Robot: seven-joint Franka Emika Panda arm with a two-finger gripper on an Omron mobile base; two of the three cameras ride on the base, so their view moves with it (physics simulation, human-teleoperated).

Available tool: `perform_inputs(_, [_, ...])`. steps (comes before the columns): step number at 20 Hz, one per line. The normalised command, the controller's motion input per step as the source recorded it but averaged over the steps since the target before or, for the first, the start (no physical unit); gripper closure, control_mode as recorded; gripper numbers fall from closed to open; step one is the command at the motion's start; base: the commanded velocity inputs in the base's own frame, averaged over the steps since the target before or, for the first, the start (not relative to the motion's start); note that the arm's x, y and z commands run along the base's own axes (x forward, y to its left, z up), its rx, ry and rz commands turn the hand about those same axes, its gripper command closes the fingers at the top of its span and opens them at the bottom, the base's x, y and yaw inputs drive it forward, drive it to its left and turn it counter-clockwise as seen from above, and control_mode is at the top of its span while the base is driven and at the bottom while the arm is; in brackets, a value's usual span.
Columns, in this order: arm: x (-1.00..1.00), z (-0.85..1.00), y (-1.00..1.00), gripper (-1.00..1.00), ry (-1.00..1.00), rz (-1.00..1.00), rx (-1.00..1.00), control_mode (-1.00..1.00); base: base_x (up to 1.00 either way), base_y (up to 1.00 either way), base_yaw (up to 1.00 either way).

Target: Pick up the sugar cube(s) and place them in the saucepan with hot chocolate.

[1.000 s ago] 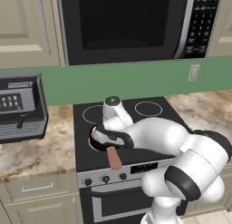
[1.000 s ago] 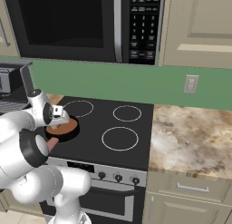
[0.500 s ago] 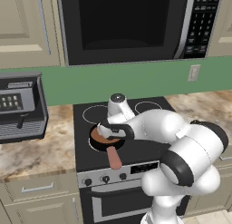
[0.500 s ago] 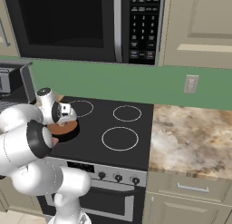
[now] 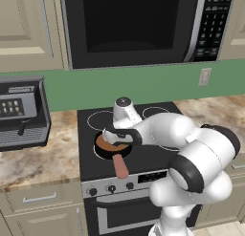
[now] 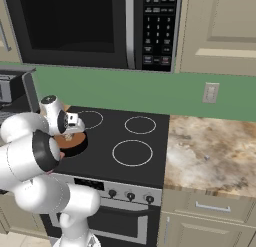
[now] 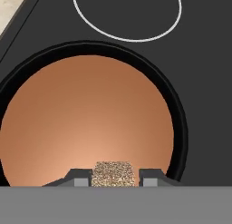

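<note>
The saucepan (image 5: pixel 106 146) stands on the stove's front left burner, black, holding brown liquid, its salmon-pink handle (image 5: pixel 120 166) pointing toward the stove's front edge. It also sits at the stove's left in the right base view, saucepan (image 6: pixel 71 142). My gripper (image 5: pixel 115 135) hangs just over it, pointing down. In the hand view the pan's rim (image 7: pixel 179 123) rings the brown liquid below. A speckled tan sugar cube (image 7: pixel 114 172) sits between my gripper's (image 7: pixel 114 178) two tips, which stand close against its sides.
A coffee machine (image 5: pixel 21 118) stands on the counter left of the stove. The microwave (image 5: pixel 129 25) hangs above the burners. Other burner rings (image 6: pixel 132 153) lie to the pan's right, and a speckled counter (image 6: pixel 210 151) stretches beyond.
The hand has shifted a little toward the back over the saucepan, and the arm's elbow has swung toward the back too. The saucepan has stayed put.
</note>
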Motion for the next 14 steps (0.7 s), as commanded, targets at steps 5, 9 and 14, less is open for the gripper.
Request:
perform_inputs(5, [0.0, 0.0, 0.0, -1.0, 0.0, 0.0, 0.0, -1.0, 0.0, 0.0, 0.0])
perform_inputs(9, [0.0, 0.0, 0.0, -1.0, 0.0, 0.0, 0.0, -1.0, 0.0, 0.0, 0.0])
perform_inputs(14, [-0.07, 0.0, -0.17, -1.0, -0.04, -0.02, -0.03, -1.0, 0.0, 0.0, 0.0])
